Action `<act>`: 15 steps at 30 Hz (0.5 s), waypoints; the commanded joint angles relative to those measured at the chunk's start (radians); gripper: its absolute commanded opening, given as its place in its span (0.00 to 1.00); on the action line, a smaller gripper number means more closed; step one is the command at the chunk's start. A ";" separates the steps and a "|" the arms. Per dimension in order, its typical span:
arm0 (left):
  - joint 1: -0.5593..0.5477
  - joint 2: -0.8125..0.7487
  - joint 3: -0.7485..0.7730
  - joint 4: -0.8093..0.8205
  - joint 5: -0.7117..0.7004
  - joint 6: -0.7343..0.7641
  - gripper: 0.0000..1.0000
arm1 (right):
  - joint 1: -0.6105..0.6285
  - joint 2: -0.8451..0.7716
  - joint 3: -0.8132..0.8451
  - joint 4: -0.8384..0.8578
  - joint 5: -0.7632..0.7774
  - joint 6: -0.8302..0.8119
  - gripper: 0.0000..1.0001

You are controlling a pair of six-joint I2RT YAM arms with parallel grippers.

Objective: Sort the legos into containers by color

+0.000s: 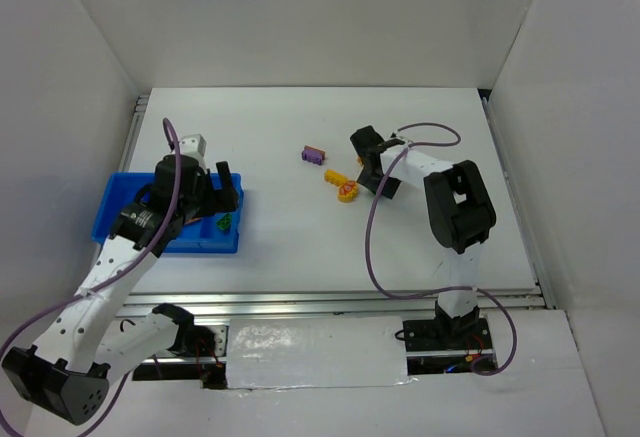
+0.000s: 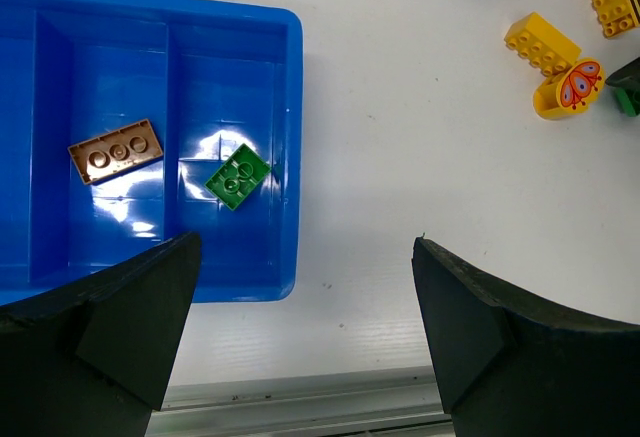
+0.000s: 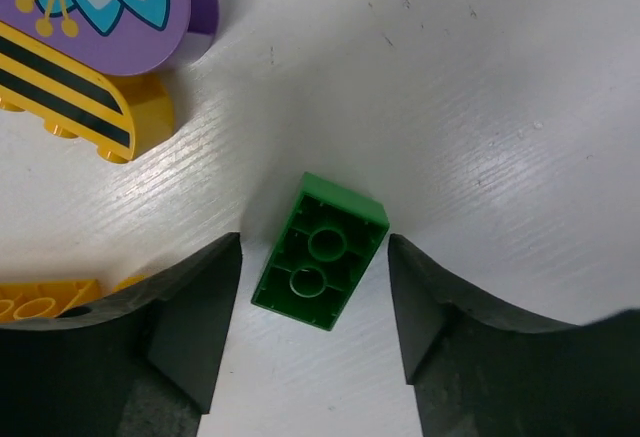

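The blue tray [image 1: 120, 219] lies at the left. In the left wrist view its right compartment holds a green brick [image 2: 237, 176] and the one beside it a brown-orange brick [image 2: 115, 150]. My left gripper [image 2: 305, 247] is open and empty, hovering over the tray's right near corner [image 1: 222, 195]. My right gripper [image 3: 313, 247] is open, low over the table, its fingers either side of an upside-down green brick [image 3: 320, 252] with a gap on each side. A purple brick [image 1: 314, 155] and yellow bricks [image 1: 340, 185] lie just left of the right gripper [image 1: 366, 157].
Close to the right gripper lie a purple flower-printed piece [image 3: 110, 7], a yellow black-striped piece [image 3: 70, 97] and a yellow brick [image 3: 40, 302]. White walls enclose the table. A metal rail [image 2: 300, 397] runs along the near edge.
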 commanded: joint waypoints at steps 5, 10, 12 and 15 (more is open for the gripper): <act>-0.007 -0.021 -0.002 0.032 -0.003 0.026 1.00 | -0.005 -0.032 -0.001 -0.006 0.007 0.006 0.54; -0.007 -0.021 -0.002 0.032 -0.012 0.026 1.00 | -0.005 -0.052 -0.034 0.023 -0.005 0.007 0.34; -0.007 -0.022 -0.001 0.030 -0.023 0.023 1.00 | -0.005 -0.067 -0.048 0.031 -0.004 0.010 0.32; -0.007 -0.025 0.002 0.019 -0.050 0.003 1.00 | -0.002 -0.110 -0.091 0.048 -0.005 0.019 0.08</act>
